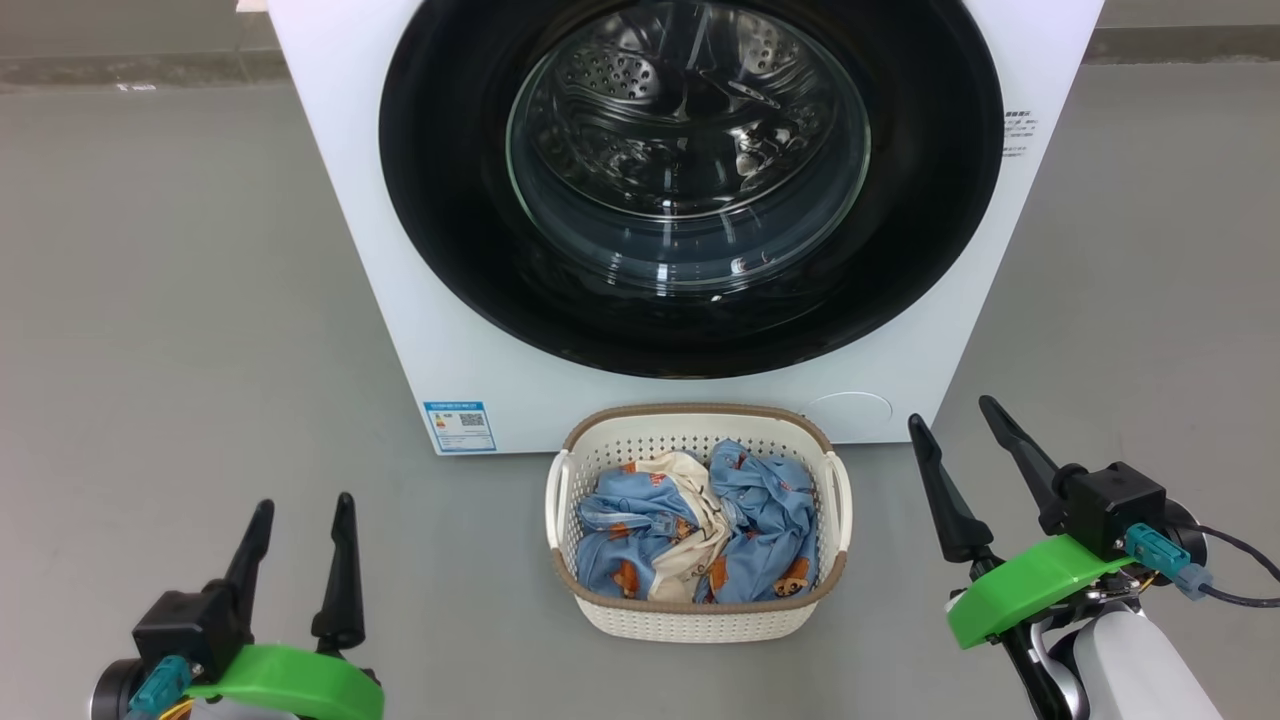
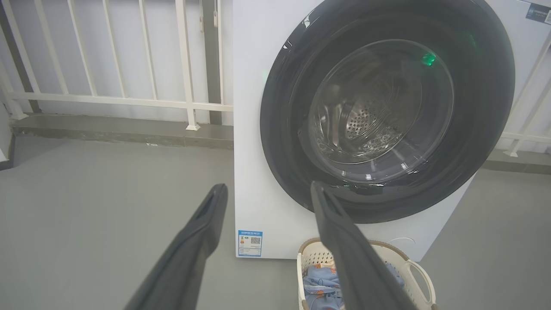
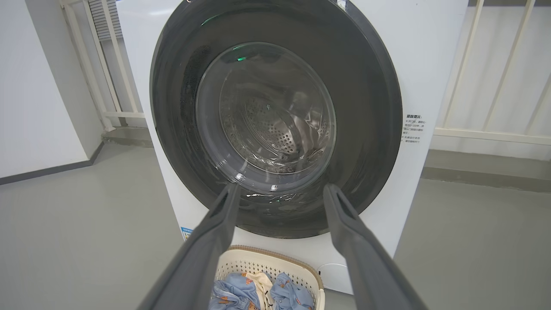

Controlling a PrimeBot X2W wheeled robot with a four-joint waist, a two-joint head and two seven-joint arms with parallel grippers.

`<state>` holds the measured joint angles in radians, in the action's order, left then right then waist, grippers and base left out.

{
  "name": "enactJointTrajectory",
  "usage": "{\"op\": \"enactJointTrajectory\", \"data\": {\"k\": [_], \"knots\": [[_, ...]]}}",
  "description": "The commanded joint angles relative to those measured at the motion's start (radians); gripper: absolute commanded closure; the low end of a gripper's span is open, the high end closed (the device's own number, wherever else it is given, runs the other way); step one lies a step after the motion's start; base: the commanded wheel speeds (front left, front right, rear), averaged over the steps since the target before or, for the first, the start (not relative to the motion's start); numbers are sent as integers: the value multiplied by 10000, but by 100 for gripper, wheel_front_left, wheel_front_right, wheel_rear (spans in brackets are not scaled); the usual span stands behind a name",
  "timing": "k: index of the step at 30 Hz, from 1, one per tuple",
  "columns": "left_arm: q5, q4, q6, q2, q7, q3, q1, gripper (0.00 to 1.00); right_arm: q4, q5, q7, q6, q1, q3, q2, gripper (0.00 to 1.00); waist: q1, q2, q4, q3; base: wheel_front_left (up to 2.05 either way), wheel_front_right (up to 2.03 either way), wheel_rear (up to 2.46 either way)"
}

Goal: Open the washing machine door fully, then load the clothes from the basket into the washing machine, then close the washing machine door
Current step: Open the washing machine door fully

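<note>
The left claw (image 1: 305, 502) and right claw (image 1: 950, 410) gape wide, empty. The door (image 1: 450, 200) seems shut; clothes (image 1: 760, 520) lie in the basket (image 1: 690, 615).

I can read no text. The washing machine (image 1: 420, 330) front carries a blue label sticker (image 1: 460, 427) with a QR code and small grey print (image 1: 1018, 135), both illegible.

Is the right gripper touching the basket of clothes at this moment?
Apart. In the head view, bare grey floor shows between the open right gripper and the right handle of the basket.
</note>
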<state>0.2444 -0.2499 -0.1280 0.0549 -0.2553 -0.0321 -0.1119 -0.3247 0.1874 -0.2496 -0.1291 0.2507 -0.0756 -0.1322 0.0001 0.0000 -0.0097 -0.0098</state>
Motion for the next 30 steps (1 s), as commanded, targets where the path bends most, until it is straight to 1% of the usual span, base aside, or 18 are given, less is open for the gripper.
{"op": "enactJointTrajectory", "data": {"k": [1,7,21,26,30], "knots": [[-8,182,-6,206,-65,314,-430,0,226,98,-122,-16,304,-229,-51,0,-1,0,6,5,46,46,-93],[11,153,-7,225,-65,332,-448,0,250,119,-122,-16,307,-237,-54,0,-1,0,19,24,73,73,-147],[236,192,-11,236,-65,381,-475,0,335,117,-122,-16,295,-114,0,0,-1,0,-4,101,112,112,-224],[274,187,-13,259,-65,380,-471,0,361,105,-122,-16,293,-52,29,0,-1,0,-11,152,67,67,-134],[288,151,-14,259,-65,377,-472,0,352,111,-122,-16,298,-21,36,0,-1,0,-12,171,32,32,-63]]}}
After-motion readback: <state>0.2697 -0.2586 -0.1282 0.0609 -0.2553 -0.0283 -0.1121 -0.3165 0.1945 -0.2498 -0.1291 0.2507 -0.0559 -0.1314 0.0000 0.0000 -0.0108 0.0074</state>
